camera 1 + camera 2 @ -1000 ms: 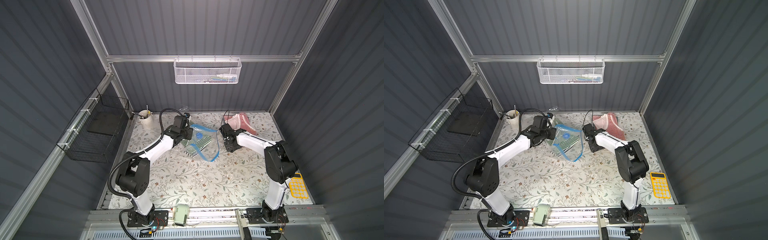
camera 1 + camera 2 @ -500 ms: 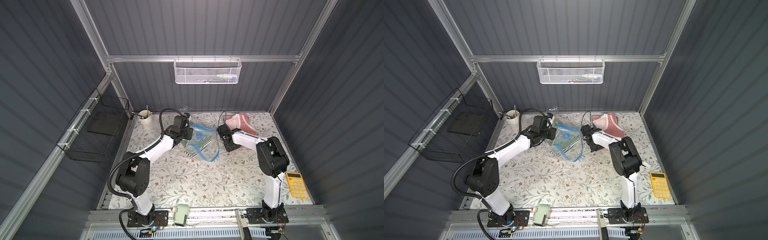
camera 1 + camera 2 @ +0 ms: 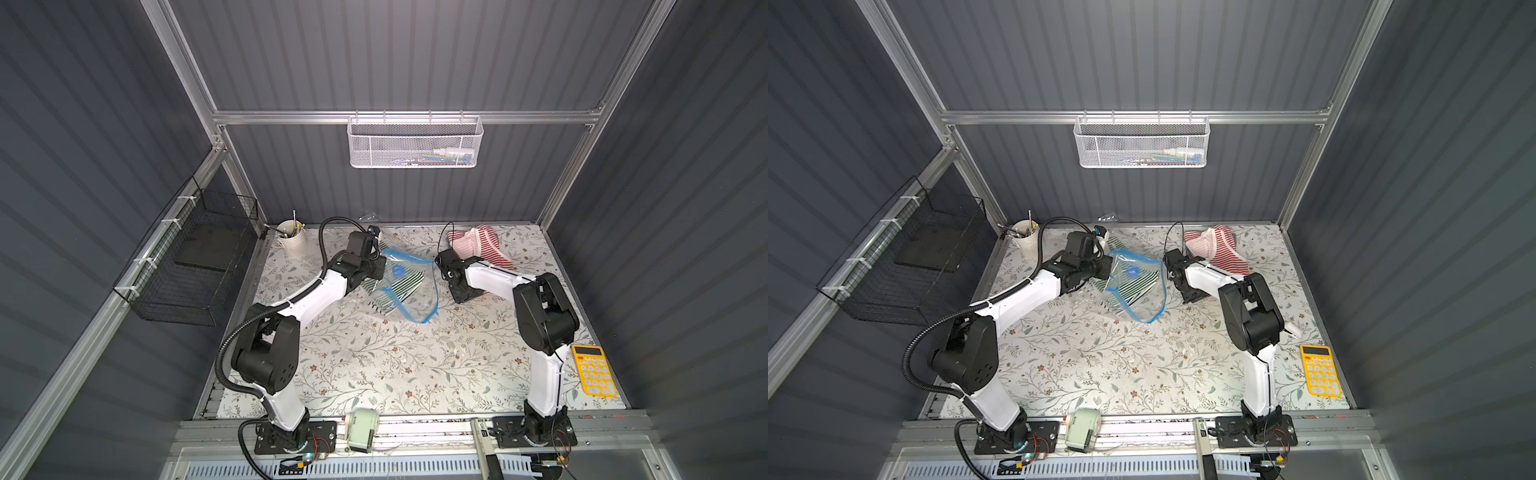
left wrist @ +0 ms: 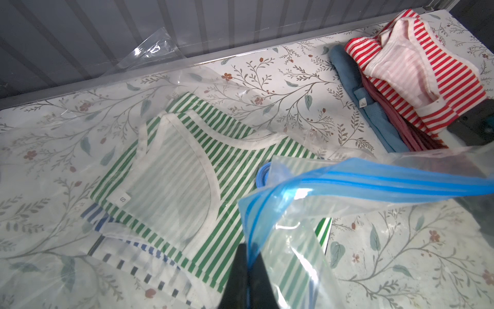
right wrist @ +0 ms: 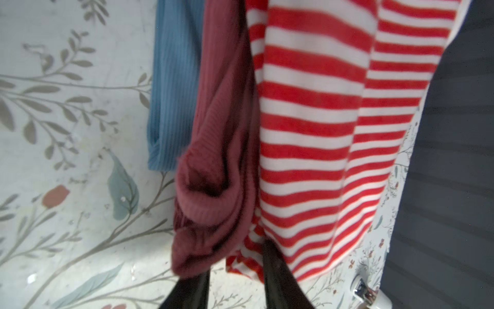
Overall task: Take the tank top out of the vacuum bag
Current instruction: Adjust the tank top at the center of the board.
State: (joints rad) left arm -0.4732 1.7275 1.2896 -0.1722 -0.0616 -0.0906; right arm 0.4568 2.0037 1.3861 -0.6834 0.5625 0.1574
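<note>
Swinging inward, the right arm's elbow has come off the yellow calculator (image 3: 593, 370), which now lies uncovered at the right edge of the table (image 3: 395, 365). Over on the other side, the left fingers (image 4: 238, 281) are pinched tight on the film of the vacuum bag (image 3: 415, 309), which sits mid-table toward the back. The green-striped tank top (image 4: 171, 171) lies inside it, with the blue zip strip (image 4: 374, 184) folded across. Nearby, the right fingers (image 5: 278, 278) stand apart, tips at a pile of clothes (image 3: 478, 247) just beside the bag. A cup of tools (image 3: 291, 243) stands near the left arm.

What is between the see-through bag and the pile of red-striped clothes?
The robot's right gripper, seen in both top views, between the bag and the clothes.
</note>
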